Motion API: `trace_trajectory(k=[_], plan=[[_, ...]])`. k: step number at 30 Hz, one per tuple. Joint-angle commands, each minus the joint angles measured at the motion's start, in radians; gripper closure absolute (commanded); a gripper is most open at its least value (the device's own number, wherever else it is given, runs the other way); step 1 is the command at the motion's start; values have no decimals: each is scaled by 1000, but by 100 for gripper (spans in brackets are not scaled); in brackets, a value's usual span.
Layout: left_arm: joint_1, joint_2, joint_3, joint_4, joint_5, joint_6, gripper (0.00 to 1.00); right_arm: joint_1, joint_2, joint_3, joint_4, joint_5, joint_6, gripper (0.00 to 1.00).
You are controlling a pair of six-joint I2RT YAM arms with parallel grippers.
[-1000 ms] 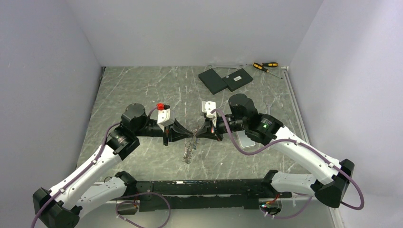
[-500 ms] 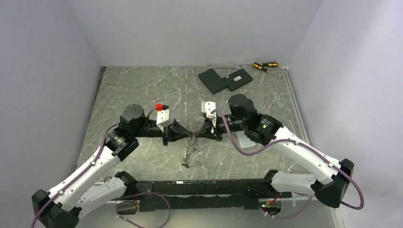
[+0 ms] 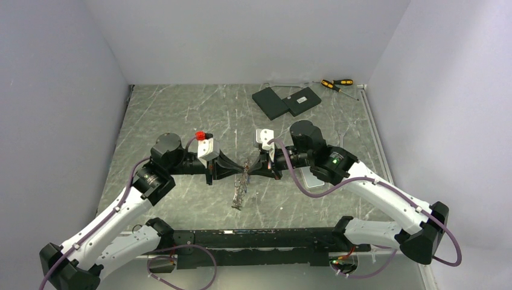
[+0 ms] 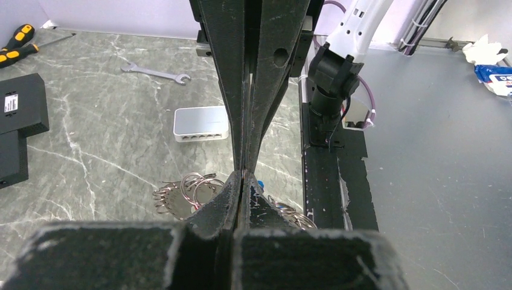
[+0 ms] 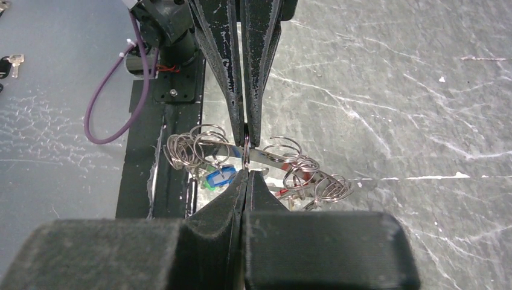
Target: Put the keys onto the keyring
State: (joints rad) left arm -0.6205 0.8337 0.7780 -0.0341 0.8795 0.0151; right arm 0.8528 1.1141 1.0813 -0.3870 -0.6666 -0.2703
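We see the left gripper [image 3: 241, 167] and the right gripper [image 3: 252, 168] meeting tip to tip above the table [image 3: 181, 115]. Both sets of jaws are pressed fully together on the thin wire of the keyring [image 5: 246, 149]. Its coils and keys [image 5: 218, 177] dangle beneath, partly hidden behind the fingers. From above they blur into one tangle we cannot count.

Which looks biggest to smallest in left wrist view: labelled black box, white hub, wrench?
1. labelled black box, even cropped by the frame edge.
2. white hub.
3. wrench: long but thin, and farther off than the hub, so its true size is unsure.
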Motion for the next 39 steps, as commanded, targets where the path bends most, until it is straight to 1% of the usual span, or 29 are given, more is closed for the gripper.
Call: trace_trajectory(k=[1,9,10,13,14,15,16,29,34,39], plan=[[8,-31,11,91,-10,-9,100,-1,-8,-16,34,-21,18,100],[10,-30,10,90,-9,-9,100,-1,-16,-20,59,-17,33,100],[10,-30,10,90,-9,-9,100,-1,-18,-20,63,-15,35,93],[10,-31,11,88,-10,-7,100,-1,-21,-20,68,-13,36,68],[10,-31,10,89,-10,-7,100,-1,-23,-20,69,-13,36,62],[10,-31,10,89,-10,-7,100,-1,-23,-19,70,-13,35,58],[11,-30,10,89,-9,-7,100,-1,-26,-18,70,-13,33,56],[11,-27,9,95,6,-9,100,-1,-2,11,81,-51,19,55],[11,-29,9,96,4,-9,100,0,0,23,94,-49,21,57],[11,-31,9,98,2,-9,100,0,7,27,114,-54,30,63]])
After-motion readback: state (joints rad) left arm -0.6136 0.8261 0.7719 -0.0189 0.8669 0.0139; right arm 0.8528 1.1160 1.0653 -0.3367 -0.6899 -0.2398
